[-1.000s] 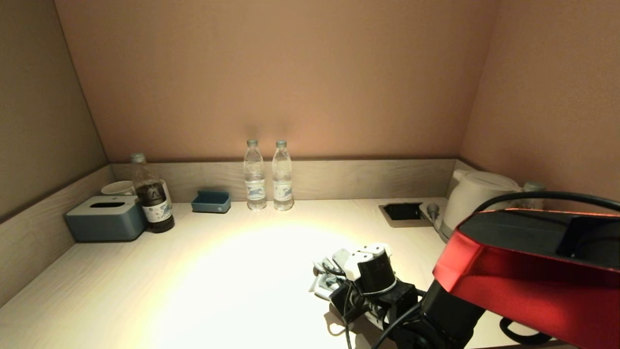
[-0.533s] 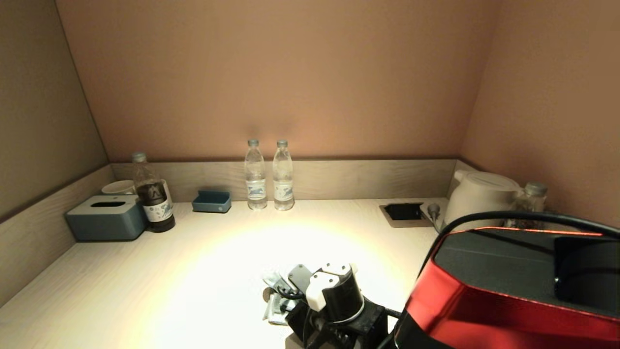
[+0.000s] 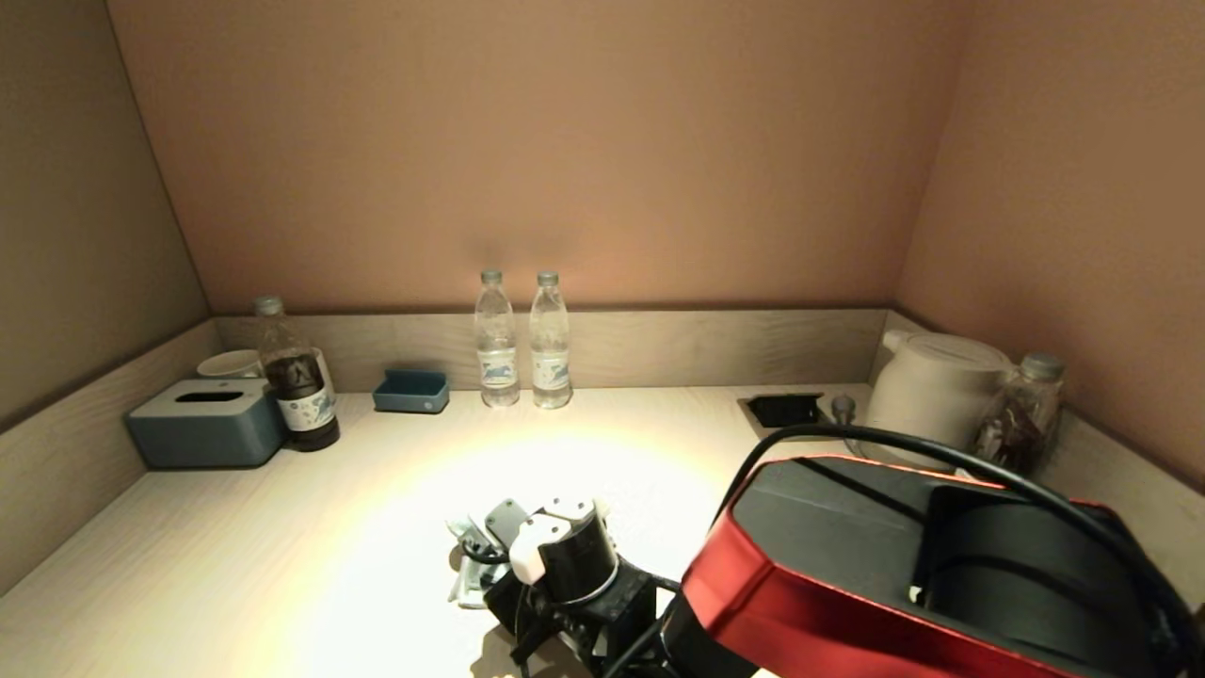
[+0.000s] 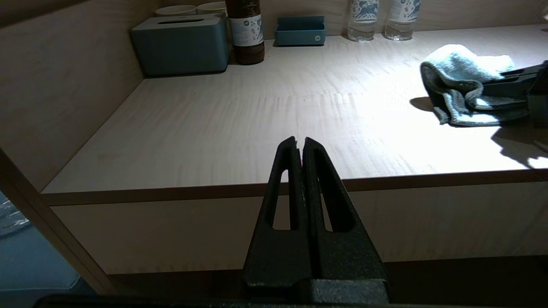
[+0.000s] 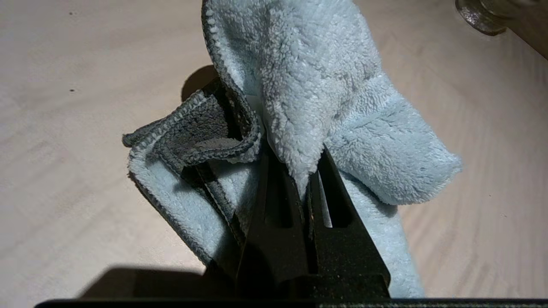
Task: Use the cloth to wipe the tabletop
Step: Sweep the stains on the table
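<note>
The light-blue cloth (image 5: 325, 85) with darker edging lies bunched on the pale wood-grain tabletop (image 3: 282, 527), near its front middle. My right gripper (image 5: 299, 164) is shut on a fold of the cloth and holds it down against the surface. In the head view the cloth (image 3: 469, 589) shows pale, just left of the right wrist. It also shows in the left wrist view (image 4: 462, 85). My left gripper (image 4: 298, 142) is shut and empty, parked low in front of the table's front edge, left of the cloth.
A blue-grey tissue box (image 3: 207, 424), cups (image 3: 231, 363), a dark bottle (image 3: 297, 386) and a small blue tray (image 3: 410, 391) stand back left. Two water bottles (image 3: 522, 344) stand at the back rim. The socket recess (image 3: 783, 410), a white kettle (image 3: 937, 386) and a jar (image 3: 1021, 424) are back right.
My right arm has dragged the cloth leftward across the tabletop and a little toward the front edge. The left arm has not moved.
</note>
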Motion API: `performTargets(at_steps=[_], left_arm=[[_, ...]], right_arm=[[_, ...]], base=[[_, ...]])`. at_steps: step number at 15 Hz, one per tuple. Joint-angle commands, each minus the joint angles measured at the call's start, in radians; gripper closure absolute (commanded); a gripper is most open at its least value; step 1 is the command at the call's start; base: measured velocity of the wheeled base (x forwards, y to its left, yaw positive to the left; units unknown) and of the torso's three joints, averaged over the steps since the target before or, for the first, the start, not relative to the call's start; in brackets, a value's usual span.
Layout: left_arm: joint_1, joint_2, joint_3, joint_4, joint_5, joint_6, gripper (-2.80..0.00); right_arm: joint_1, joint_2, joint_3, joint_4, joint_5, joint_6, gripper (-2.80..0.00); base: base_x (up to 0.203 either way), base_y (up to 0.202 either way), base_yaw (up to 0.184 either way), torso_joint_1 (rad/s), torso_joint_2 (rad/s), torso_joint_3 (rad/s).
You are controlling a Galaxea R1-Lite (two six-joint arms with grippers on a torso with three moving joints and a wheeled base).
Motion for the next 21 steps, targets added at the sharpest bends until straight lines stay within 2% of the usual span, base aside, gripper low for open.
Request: performTargets(at_steps=[1,5,6,8,10,11,13,16,19,21], left_arm=[[0.001,0.000,0.000,0.000,0.000,0.000,0.00],[0.001,0.000,0.000,0.000,0.001,0.000,0.00],[0.001,0.000,0.000,0.000,0.001,0.000,0.00],[0.001,0.000,0.000,0.000,0.001,0.000,0.00],[0.001,0.000,0.000,0.000,0.001,0.000,0.00],[0.001,0.000,0.000,0.000,0.001,0.000,0.00],[0.001,0.000,0.000,0.000,-0.001,0.000,0.00],[0.001,0.000,0.000,0.000,0.001,0.000,0.00],[0.001,0.000,0.000,0.000,0.001,0.000,0.00],[0.001,0.000,0.000,0.000,0.001,0.000,0.00]], right_arm=[[0.019,0.053,-0.055,0.026,-0.001,-0.002,0.00],[0.062,0.065,-0.099,0.045,-0.002,-0.003,0.00],[0.107,0.065,-0.113,0.052,-0.005,-0.003,0.00],[0.120,0.064,-0.122,0.057,-0.008,-0.003,0.00],[0.198,0.065,-0.133,0.056,-0.020,-0.004,0.00],[0.206,0.067,-0.138,0.057,-0.028,-0.003,0.00],[0.198,0.070,-0.127,0.053,-0.045,0.000,0.00],[0.123,0.044,-0.048,0.042,-0.066,0.004,0.00],[0.113,0.037,-0.038,0.034,-0.067,0.004,0.00],[-0.003,0.015,0.027,0.004,-0.067,0.003,0.00]], base=[[0.000,0.000,0.000,0.000,0.00,0.000],[0.000,0.000,0.000,0.000,0.00,0.000],[0.000,0.000,0.000,0.000,0.00,0.000],[0.000,0.000,0.000,0.000,0.00,0.000],[0.000,0.000,0.000,0.000,0.00,0.000],[0.000,0.000,0.000,0.000,0.00,0.000],[0.000,0.000,0.000,0.000,0.00,0.000],[0.000,0.000,0.000,0.000,0.00,0.000],[0.000,0.000,0.000,0.000,0.00,0.000],[0.000,0.000,0.000,0.000,0.00,0.000]])
